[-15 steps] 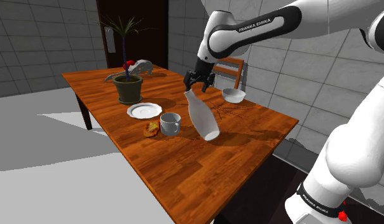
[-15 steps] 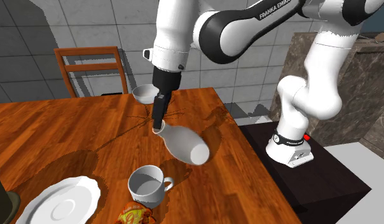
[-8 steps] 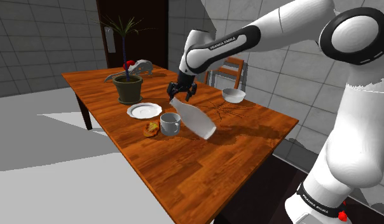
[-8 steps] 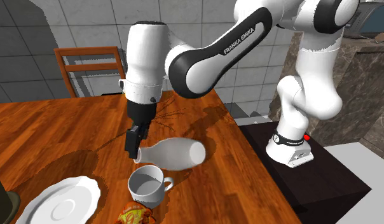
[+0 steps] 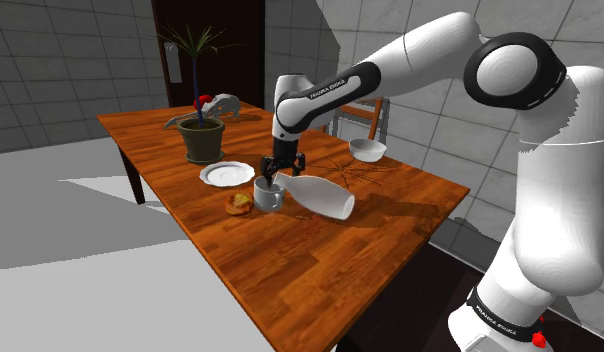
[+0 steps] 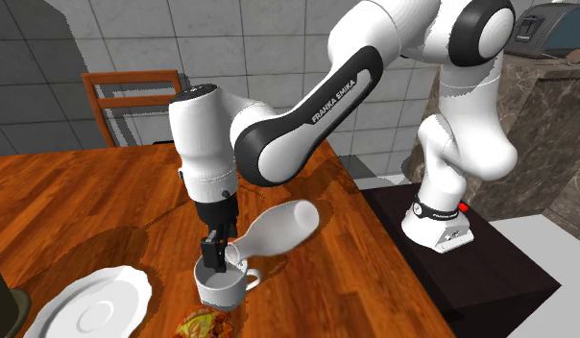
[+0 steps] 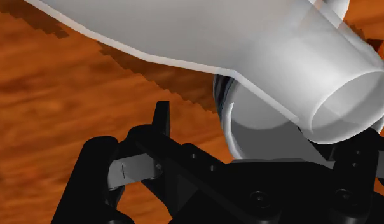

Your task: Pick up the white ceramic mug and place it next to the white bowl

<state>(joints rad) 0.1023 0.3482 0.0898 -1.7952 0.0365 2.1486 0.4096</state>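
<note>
The pale mug (image 5: 267, 194) (image 6: 221, 281) stands on the wooden table (image 5: 290, 260) beside a white plate. My gripper (image 5: 274, 178) (image 6: 213, 257) (image 7: 264, 121) hangs right over the mug's rim, fingers apart, closed on nothing. A white bottle-shaped vase (image 5: 320, 195) (image 6: 278, 228) (image 7: 216, 38) lies tilted with its neck at one finger, its mouth above the mug (image 7: 260, 130). The white bowl (image 5: 368, 150) sits far off toward the table's back edge, near the chair.
A potted plant (image 5: 201, 135) and a white plate (image 5: 227, 174) (image 6: 91, 305) stand beyond the mug. A small brown food item (image 5: 238, 203) lies beside it. A wooden chair (image 5: 362, 105) (image 6: 134, 101) is behind the table. Thin twigs (image 5: 355, 175) lie near the bowl.
The gripper swung from near the bowl across to the mug and came down over its rim. The vase travelled with it, tipping from hanging to lying nearly flat.
</note>
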